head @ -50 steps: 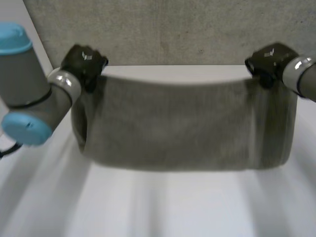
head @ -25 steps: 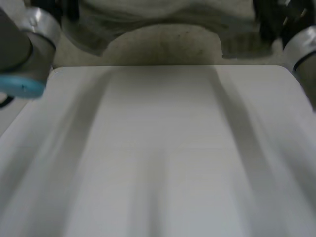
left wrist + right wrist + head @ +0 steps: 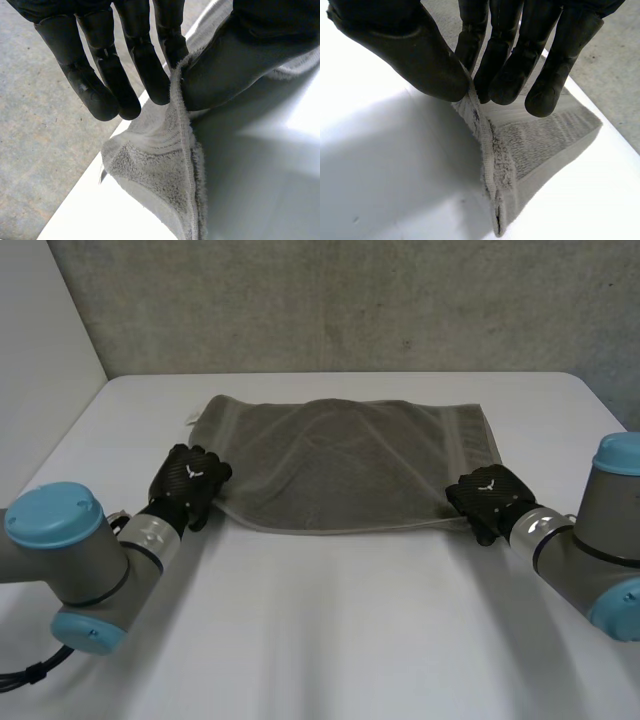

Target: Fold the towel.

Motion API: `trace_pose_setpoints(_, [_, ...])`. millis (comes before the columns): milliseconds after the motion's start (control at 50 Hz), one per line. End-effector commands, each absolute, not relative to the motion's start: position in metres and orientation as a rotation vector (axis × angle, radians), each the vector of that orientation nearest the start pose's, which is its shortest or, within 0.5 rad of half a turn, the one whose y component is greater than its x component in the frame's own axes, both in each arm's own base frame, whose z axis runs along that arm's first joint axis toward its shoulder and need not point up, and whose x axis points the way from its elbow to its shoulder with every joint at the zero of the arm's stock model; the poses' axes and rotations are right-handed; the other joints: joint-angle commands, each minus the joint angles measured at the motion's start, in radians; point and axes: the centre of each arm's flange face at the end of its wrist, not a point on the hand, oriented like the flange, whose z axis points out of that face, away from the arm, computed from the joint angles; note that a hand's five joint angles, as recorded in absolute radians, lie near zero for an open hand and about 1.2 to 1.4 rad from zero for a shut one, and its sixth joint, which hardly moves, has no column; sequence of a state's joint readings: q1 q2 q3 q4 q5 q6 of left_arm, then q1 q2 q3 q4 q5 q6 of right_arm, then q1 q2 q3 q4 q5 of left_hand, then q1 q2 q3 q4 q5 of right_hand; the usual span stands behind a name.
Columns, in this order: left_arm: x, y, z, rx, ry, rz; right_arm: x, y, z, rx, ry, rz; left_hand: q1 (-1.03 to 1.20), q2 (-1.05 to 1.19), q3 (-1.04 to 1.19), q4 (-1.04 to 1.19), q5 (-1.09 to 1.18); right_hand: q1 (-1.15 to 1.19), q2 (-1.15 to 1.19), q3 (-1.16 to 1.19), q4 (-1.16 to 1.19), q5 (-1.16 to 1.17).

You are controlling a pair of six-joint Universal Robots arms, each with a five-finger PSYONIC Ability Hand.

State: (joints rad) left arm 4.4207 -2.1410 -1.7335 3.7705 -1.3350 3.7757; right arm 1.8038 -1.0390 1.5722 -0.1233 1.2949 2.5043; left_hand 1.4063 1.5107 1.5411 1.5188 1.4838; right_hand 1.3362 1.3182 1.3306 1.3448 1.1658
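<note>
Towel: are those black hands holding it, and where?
Both pinch the towel: left hand at its near left corner, right hand at its near right.

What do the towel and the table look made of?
The towel looks like grey terry cloth, likely cotton: fuzzy looped pile, stitched hem. The table has a smooth white top, perhaps laminate or painted board; the look leaves that open.

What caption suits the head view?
The left hand and right hand pinch the near corners of a grey towel on a white table.
</note>
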Motion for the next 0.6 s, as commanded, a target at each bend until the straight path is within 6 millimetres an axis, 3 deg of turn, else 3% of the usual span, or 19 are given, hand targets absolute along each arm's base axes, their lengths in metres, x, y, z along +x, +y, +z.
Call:
trace_pose_setpoints(20, [-0.243, -0.309, 0.120, 1.258, 1.882, -2.013, 0.228, -0.299, 0.155, -1.288, 2.247, -1.790, -0.010, -0.114, -0.145, -0.123, -0.262, 0.060, 0.078, 0.066, 0.052, 0.056])
trace_pose_setpoints(120, [-0.238, -0.314, 0.117, 1.244, 1.888, -2.000, 0.223, -0.306, 0.154, -1.265, 2.247, -1.833, -0.033, -0.137, -0.168, -0.145, -0.285, 0.060, 0.078, 0.066, 0.052, 0.056])
trace_pose_setpoints(200, [-0.237, -0.317, 0.115, 1.231, 1.890, -1.994, 0.215, -0.311, 0.153, -1.237, 2.280, -1.849, -0.420, -0.524, -0.555, -0.532, -0.672, 0.060, 0.078, 0.066, 0.052, 0.056])
trace_pose_setpoints(340, [-0.230, -0.322, 0.112, 1.210, 1.901, -1.976, 0.213, -0.311, 0.150, -1.227, 2.294, -1.842, -0.441, -0.546, -0.576, -0.554, -0.693, 0.060, 0.078, 0.066, 0.052, 0.056])
trace_pose_setpoints(540, [-0.227, -0.321, 0.107, 1.208, 1.925, -1.949, 0.213, -0.310, 0.148, -1.228, 2.295, -1.840, -0.394, -0.499, -0.529, -0.507, -0.646, 0.060, 0.078, 0.066, 0.052, 0.056])
trace_pose_setpoints(560, [-0.226, -0.321, 0.107, 1.208, 1.930, -1.944, 0.213, -0.311, 0.148, -1.227, 2.296, -1.841, -0.287, -0.391, -0.422, -0.399, -0.539, 0.060, 0.078, 0.066, 0.052, 0.056])
trace_pose_setpoints(580, [-0.226, -0.321, 0.108, 1.207, 1.927, -1.947, 0.213, -0.311, 0.149, -1.227, 2.297, -1.843, -0.030, -0.134, -0.165, -0.142, -0.282, 0.060, 0.078, 0.066, 0.052, 0.056])
trace_pose_setpoints(600, [-0.226, -0.321, 0.108, 1.207, 1.927, -1.947, 0.213, -0.311, 0.149, -1.227, 2.297, -1.843, -0.027, -0.132, -0.162, -0.140, -0.279, 0.060, 0.078, 0.066, 0.052, 0.056])
